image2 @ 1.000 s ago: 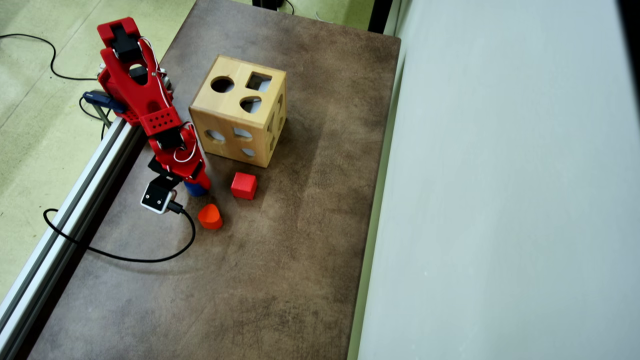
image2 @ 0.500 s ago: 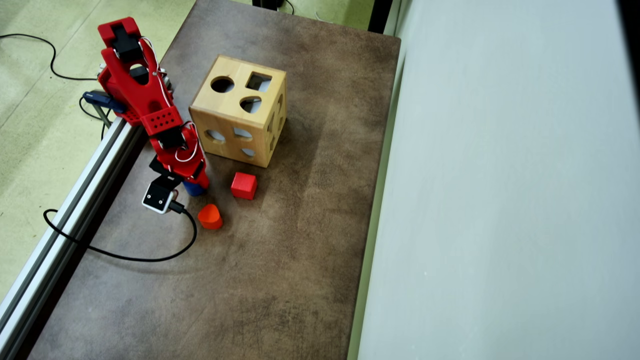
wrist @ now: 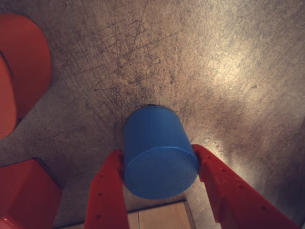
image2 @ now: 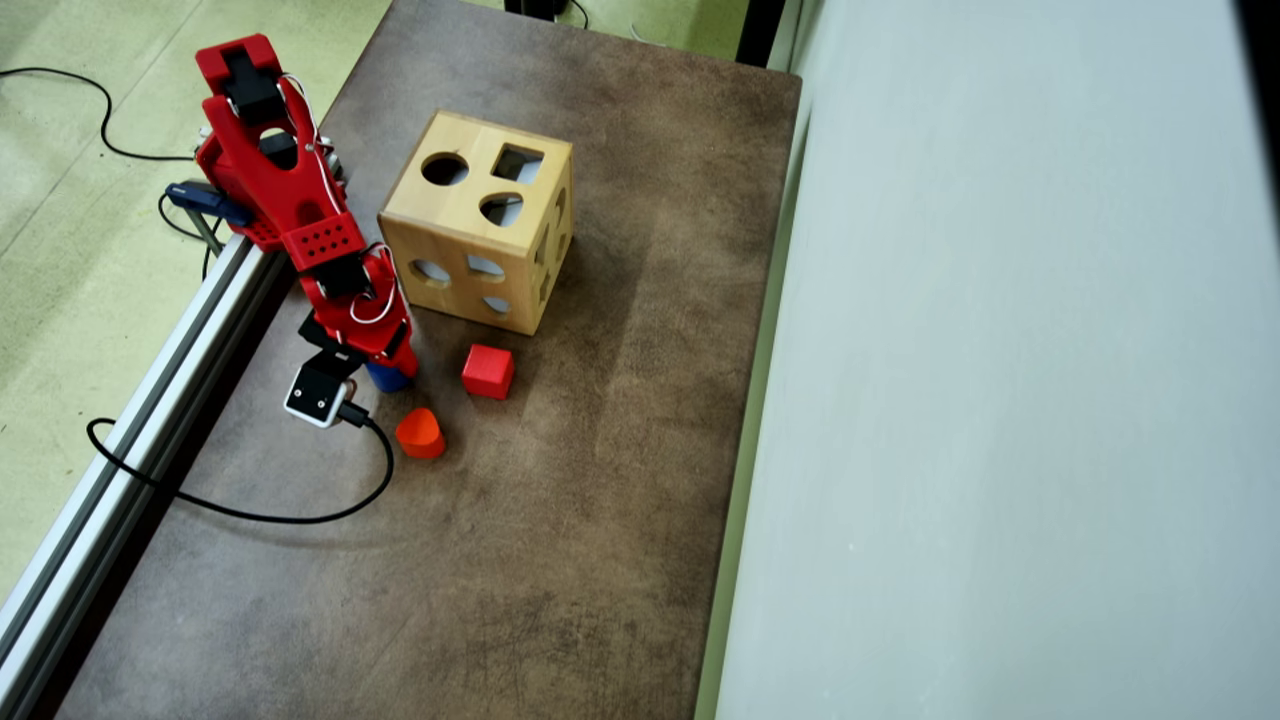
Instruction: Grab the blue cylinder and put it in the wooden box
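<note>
Your gripper (wrist: 159, 155) is clamping the blue cylinder (wrist: 158, 151) between both red fingers (wrist: 108, 191), down on the brown table (image2: 600, 450). Since a second ago almost nothing is changing: the arm is sitting marginally nearer its base, the cylinder is staying just beside the red cube (image2: 488, 371) and orange block (image2: 420, 433), near the wooden box (image2: 478, 220)

Blue cylinder (wrist: 159, 152): short, solid, flat round top, upright on brown tabletop; in overhead view (image2: 388, 378) mostly hidden under arm, only small blue sliver visible. Wooden box (image2: 480, 219): large light-wood cube, upright, round, square, rounded cut-outs on top and side faces; near cylinder, apart.
</note>
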